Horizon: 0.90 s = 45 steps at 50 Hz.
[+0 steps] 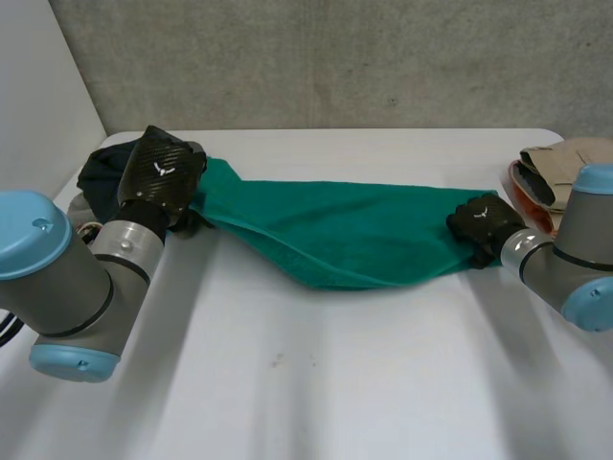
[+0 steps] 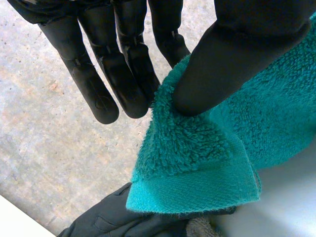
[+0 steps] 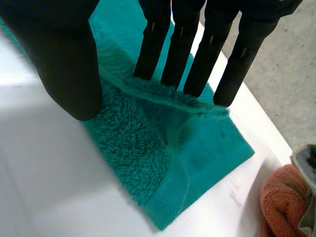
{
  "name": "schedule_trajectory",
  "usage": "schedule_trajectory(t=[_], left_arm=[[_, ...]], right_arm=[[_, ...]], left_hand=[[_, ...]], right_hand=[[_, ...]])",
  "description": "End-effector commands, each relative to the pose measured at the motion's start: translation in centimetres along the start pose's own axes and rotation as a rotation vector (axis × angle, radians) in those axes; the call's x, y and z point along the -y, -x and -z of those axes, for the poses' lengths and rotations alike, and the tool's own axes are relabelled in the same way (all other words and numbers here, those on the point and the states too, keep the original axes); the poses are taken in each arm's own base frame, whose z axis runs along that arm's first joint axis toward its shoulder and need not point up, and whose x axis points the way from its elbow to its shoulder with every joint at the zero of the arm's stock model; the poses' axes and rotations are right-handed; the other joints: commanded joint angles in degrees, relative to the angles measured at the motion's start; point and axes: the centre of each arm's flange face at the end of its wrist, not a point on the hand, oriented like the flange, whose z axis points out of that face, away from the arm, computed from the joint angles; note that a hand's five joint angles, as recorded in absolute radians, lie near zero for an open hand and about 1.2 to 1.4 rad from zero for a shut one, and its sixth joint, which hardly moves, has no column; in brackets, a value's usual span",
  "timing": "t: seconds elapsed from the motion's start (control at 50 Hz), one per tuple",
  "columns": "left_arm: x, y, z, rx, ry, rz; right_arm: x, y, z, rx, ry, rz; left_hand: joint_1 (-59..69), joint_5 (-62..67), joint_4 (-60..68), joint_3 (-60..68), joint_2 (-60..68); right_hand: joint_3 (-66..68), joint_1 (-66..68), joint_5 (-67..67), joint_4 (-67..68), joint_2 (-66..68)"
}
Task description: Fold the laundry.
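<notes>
Towel (image 1: 345, 235) of teal terry, drawn out long across the white table (image 1: 316, 383) between the two hands, well back from the near edge. Thick looped pile over most of it, with a flat woven band just short of the hem at each end, plain in both wrist views. Upper edge nearly straight from hand to hand, lower edge sagging in a shallow curve, with a darker rolled lip along that curve. Left end raised off the table, right end lying on it.

Left hand (image 1: 161, 172) at the towel's left end, closed on it: thumb (image 2: 222, 54) pressed into the pile from one side, straight fingers (image 2: 126, 74) behind, cloth pinched between. Corner and its band hanging free below the fingertips.

Right hand (image 1: 482, 222) at the right end, low over the table, gripping too: fingertips (image 3: 197, 74) set on a raised ridge of pile, thumb (image 3: 69, 69) opposite at the towel's edge, ridge squeezed up between them. Towel's end and corner spread flat on the table beyond the fingertips.

Heap of dark clothing (image 1: 99, 165) just behind the left hand, showing beneath the hanging corner in the left wrist view. Beige cloth (image 1: 565, 158) and orange cloth (image 1: 525, 192) piled at the table's far right, close to the right arm, apart from the towel.
</notes>
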Motion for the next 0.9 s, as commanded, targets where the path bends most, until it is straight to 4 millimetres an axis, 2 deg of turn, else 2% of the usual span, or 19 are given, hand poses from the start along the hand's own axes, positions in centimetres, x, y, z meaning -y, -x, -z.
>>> schedule_trajectory(t=[0.02,0.14,0.24,0.34,0.44,0.66,0.7,0.72,0.74,0.82,0.84,0.86,0.9], left_arm=[[0.0,0.0,-0.1,0.001,-0.001,-0.001],[-0.3,0.5,-0.2,0.014,0.011,-0.002],[-0.5,0.4,-0.1,0.005,0.027,-0.006],[-0.2,0.5,0.2,-0.004,0.038,-0.007],[-0.1,0.5,0.2,-0.005,0.036,-0.005],[-0.5,0.2,0.2,-0.012,0.044,0.000],[-0.5,0.1,0.2,-0.014,0.043,0.000],[-0.5,0.2,0.2,-0.012,0.044,0.000],[-0.4,0.2,0.2,-0.012,0.042,0.000],[-0.2,0.6,0.0,0.000,0.040,0.002],[0.0,0.7,0.1,0.002,0.036,0.002],[0.1,0.8,0.1,0.004,0.037,0.001],[1.3,1.6,0.5,0.015,0.025,-0.002]], right_arm=[[-0.8,0.1,-1.1,-0.001,0.002,0.005],[-0.6,-0.1,-1.4,-0.009,-0.004,0.034],[1.2,-1.4,-0.5,-0.033,-0.037,0.050],[2.7,-2.4,0.5,-0.049,-0.057,0.050],[2.2,-1.9,0.6,-0.020,-0.030,0.047],[0.5,-0.9,-0.9,0.002,-0.011,0.040],[0.5,-1.1,-1.1,-0.006,-0.013,0.046],[0.6,-1.2,-1.1,-0.010,-0.017,0.048],[0.8,-1.4,-1.1,-0.019,-0.026,0.052],[3.8,-3.6,0.0,-0.097,-0.091,0.073],[4.6,-4.0,0.5,-0.111,-0.101,0.075],[6.2,-5.2,1.9,-0.148,-0.125,0.081],[7.5,-6.1,3.5,-0.174,-0.134,0.087]], left_hand=[[13.8,12.0,11.2,11.5,11.2],[13.8,12.0,11.2,11.5,11.2],[13.8,12.0,11.2,11.5,11.2],[13.8,12.0,11.2,11.5,11.2],[13.8,12.0,11.2,11.5,11.2],[13.8,12.0,11.2,11.5,11.2],[13.8,12.0,11.2,11.5,11.2],[13.8,12.0,11.2,11.5,11.2],[13.8,12.0,11.2,11.5,11.2],[13.8,12.0,11.2,11.5,11.2],[13.8,12.0,11.2,11.5,11.2],[13.8,12.0,11.2,11.5,11.2],[13.8,12.0,11.2,11.5,11.2]], right_hand=[[9.3,9.2,9.8,9.4,9.2],[7.4,7.4,8.0,7.5,7.4],[18.7,18.6,19.2,18.8,18.6],[8.9,8.9,9.5,9.1,8.9],[8.3,8.2,8.8,8.4,8.2],[9.6,9.6,10.2,9.7,9.6],[18.3,18.3,18.9,18.4,18.3],[27.8,27.8,28.4,28.0,27.8],[34.4,34.3,34.9,34.5,34.3],[34.4,34.4,35.0,34.6,34.4],[34.4,34.4,35.0,34.6,34.4],[34.4,34.4,35.0,34.6,34.4],[34.4,34.4,35.0,34.6,34.4]])
